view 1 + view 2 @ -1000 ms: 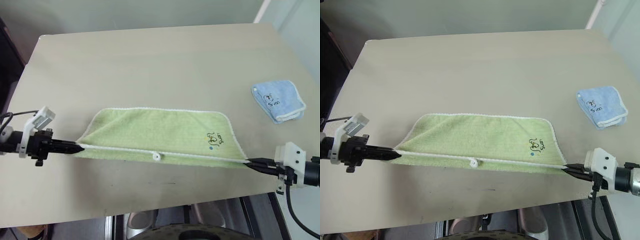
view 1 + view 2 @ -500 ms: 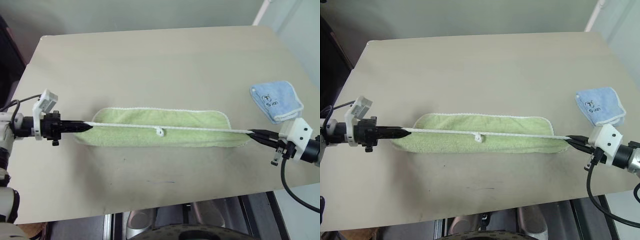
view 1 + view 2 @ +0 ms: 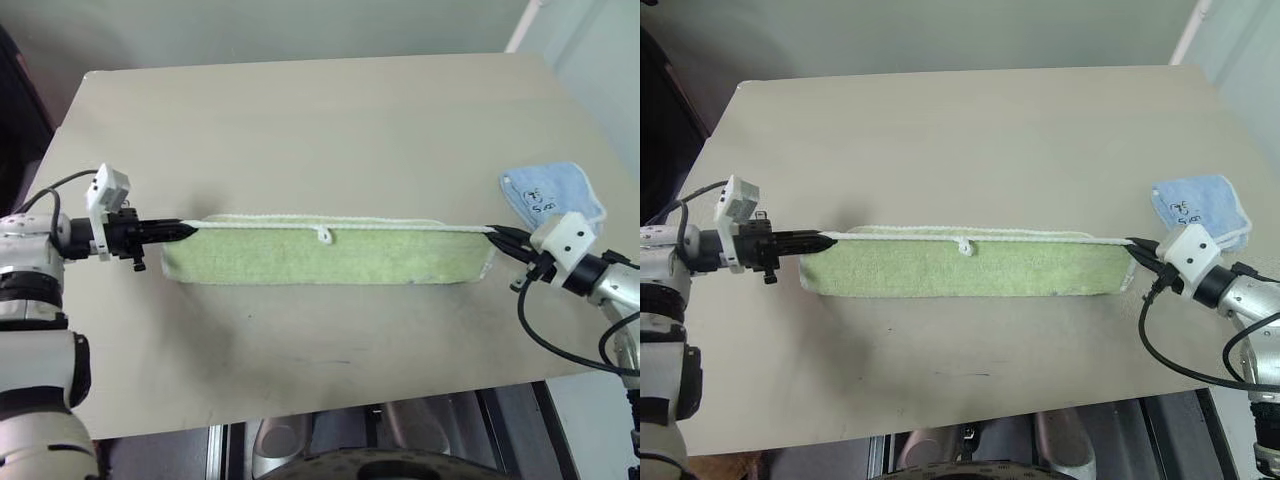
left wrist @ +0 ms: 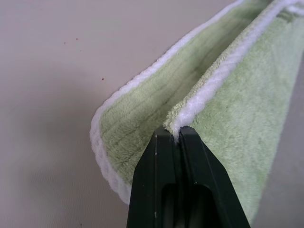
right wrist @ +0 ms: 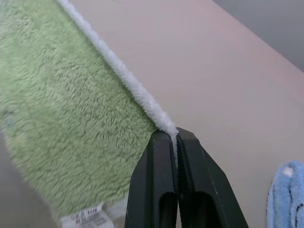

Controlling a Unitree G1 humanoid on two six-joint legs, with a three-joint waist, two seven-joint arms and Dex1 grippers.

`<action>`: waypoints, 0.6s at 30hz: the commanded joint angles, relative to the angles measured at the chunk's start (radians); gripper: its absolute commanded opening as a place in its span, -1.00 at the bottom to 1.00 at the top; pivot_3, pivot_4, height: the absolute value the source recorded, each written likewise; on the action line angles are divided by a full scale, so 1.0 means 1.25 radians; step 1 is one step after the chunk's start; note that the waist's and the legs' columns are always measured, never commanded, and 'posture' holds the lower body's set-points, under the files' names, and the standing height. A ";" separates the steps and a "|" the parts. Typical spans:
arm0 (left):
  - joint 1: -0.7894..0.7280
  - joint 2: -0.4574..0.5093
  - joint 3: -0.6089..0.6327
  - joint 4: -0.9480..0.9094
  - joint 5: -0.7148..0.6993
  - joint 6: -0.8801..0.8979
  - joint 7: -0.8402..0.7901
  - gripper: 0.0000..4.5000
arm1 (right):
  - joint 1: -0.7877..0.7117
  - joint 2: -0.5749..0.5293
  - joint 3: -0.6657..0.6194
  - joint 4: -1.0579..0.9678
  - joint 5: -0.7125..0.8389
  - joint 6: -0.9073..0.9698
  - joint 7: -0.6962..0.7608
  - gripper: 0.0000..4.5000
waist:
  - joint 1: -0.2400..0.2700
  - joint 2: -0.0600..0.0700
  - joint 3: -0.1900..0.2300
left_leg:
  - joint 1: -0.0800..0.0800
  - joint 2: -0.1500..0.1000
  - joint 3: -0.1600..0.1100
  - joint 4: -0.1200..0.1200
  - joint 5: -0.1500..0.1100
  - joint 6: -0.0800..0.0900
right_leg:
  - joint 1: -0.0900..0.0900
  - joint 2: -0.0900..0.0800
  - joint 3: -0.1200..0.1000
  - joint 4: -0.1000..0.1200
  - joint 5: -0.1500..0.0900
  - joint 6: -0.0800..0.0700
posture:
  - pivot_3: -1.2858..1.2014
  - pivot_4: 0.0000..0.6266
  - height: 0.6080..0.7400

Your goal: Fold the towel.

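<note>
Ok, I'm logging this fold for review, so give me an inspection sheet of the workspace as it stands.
Surface: beige table, bare apart from two cloths.
Job's things: green towel stretched between both arms, its white-edged upper layer lifted above the lower one; loop tag on the raised edge.
Clutter: folded blue cloth near the table's right edge.
Grippers: left gripper and right gripper each shut on a towel corner.
Cables: black cable looping from the right wrist; another at the left wrist.
Surroundings: pale wall beyond the table.
</note>
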 commanded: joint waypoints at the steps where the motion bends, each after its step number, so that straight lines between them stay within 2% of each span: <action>1: -0.033 -0.007 0.040 0.033 0.033 -0.031 0.020 -0.98 | -0.028 0.002 0.003 0.026 -0.022 -0.021 -0.024 -1.00 | 0.000 0.000 0.000 | 0.000 0.000 0.000 0.000 0.000 0.000 | 0.000 0.000 0.000 0.000 0.000 0.000 | 0.03 -0.52 1.00; 11: -0.078 -0.062 0.092 0.056 0.080 -0.061 0.035 -0.98 | -0.081 0.018 0.042 0.137 -0.061 -0.083 -0.030 -1.00 | 0.001 0.000 0.000 | -0.001 0.000 0.000 -0.001 0.001 0.001 | 0.002 0.000 0.000 -0.006 0.006 0.006 | 0.03 -0.52 1.00; 14: -0.087 -0.068 0.129 0.066 0.073 -0.050 0.056 -0.98 | -0.099 0.025 0.051 0.168 -0.070 -0.100 -0.033 -1.00 | 0.001 0.000 0.000 | -0.001 0.000 0.000 -0.001 0.001 0.002 | 0.003 0.000 0.000 -0.012 0.007 0.004 | 0.03 -0.52 1.00; 18: -0.080 -0.069 0.132 0.071 0.109 -0.066 0.059 -0.98 | -0.132 0.034 0.064 0.223 -0.080 -0.129 -0.033 -1.00 | 0.000 0.000 0.000 | -0.001 0.000 0.000 -0.001 0.001 0.002 | 0.004 0.000 0.000 -0.012 0.007 0.004 | 0.03 -0.52 1.00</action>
